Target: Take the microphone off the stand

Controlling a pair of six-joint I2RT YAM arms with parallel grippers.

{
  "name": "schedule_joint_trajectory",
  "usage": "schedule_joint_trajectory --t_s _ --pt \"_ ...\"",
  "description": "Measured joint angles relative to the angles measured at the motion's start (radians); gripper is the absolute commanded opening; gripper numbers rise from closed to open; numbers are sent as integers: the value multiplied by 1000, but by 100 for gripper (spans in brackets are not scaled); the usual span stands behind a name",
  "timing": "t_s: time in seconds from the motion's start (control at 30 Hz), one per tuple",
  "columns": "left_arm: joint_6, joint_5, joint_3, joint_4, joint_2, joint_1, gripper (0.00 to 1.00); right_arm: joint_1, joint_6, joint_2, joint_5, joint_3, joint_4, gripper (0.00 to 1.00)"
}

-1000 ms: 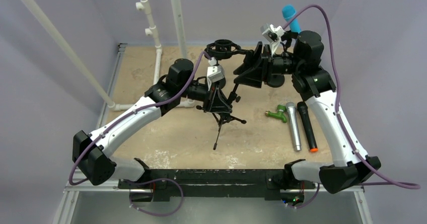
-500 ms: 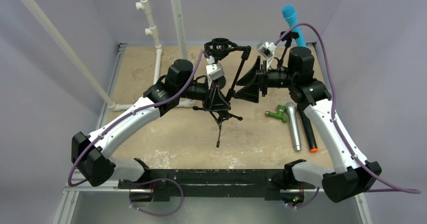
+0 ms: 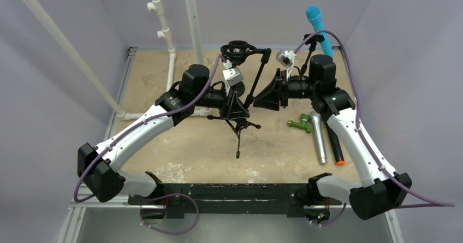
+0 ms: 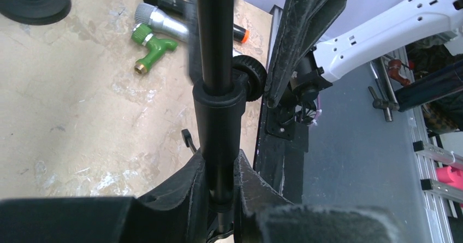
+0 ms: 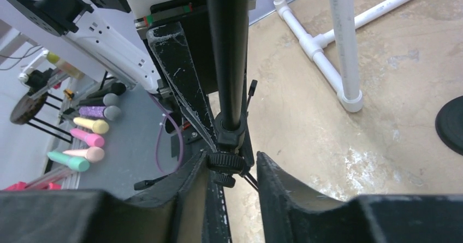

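Jaws on the left gripper [image 4: 220, 185] are clenched on the lower tube of the tripod stand [image 3: 256, 82], middle of the bench [image 3: 180, 144]. Right gripper [image 5: 230, 160] sits astride that same stand's slanted pole, jaws closing, with a gap on one side. Far right corner: the blue microphone [image 3: 316, 24] sits in the round-base stand [image 4: 33, 0], head up, long axis near upright, leaning slightly left. Nearer, a green tap [image 3: 299, 124], silver microphone [image 3: 318, 139] and black microphone [image 3: 333, 136] lie side by side.
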Motion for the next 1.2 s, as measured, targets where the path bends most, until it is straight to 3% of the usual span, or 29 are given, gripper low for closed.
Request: schedule_joint_trajectory --t_s 0.23,0.47,0.77,0.87,1.0,1.2 --pt "-9 -19 0 -4 1 1 0 1 0 0 -5 -2 3 0" --pt "-64 -23 0 -4 10 1 0 15 -176 3 58 48 -114 0" --pt "-167 -24 91 -26 84 4 0 116 -571 3 377 201 -325 0" --pt "-176 -29 146 -60 137 6 0 167 -675 3 536 219 -357 13" --pt "-183 -31 193 -89 196 6 0 217 -760 4 700 219 -384 42" --pt "-174 -8 231 -99 211 -5 0 227 -788 2 814 219 -399 56"
